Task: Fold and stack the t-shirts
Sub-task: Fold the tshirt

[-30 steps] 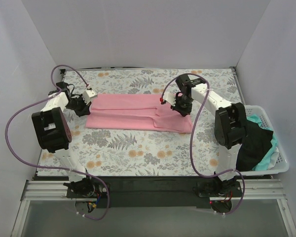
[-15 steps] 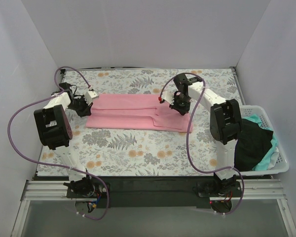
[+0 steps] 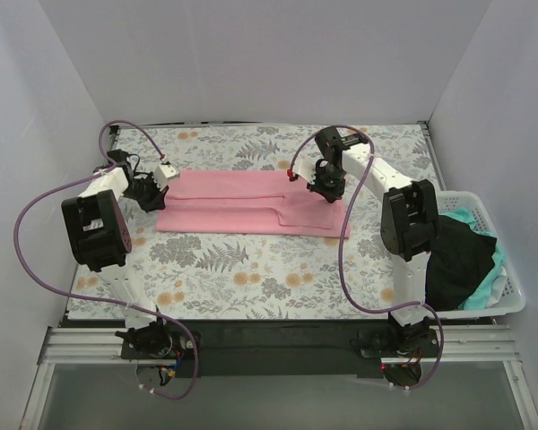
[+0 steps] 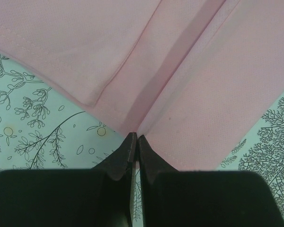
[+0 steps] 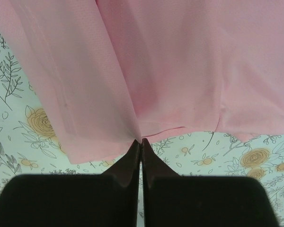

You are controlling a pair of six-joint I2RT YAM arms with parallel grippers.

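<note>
A light pink t-shirt (image 3: 233, 202) lies folded in a long strip on the floral sheet (image 3: 251, 269). My left gripper (image 3: 160, 190) is at the strip's left end. In the left wrist view it (image 4: 135, 138) is shut on the edge of the pink cloth (image 4: 203, 71). My right gripper (image 3: 324, 188) is over the strip's right end. In the right wrist view it (image 5: 141, 141) is shut on a pinch of pink cloth (image 5: 180, 61), and a fold of cloth hangs from it, raised off the sheet.
A white lattice basket (image 3: 511, 300) stands at the right edge of the table, holding a black t-shirt (image 3: 462, 260) and a mint-green one (image 3: 484, 285). White walls close in the back and both sides.
My right gripper has moved toward the back and slightly left with the pink cloth in it, drawing the right end of the strip along. My left gripper shifted slightly, then held still.
</note>
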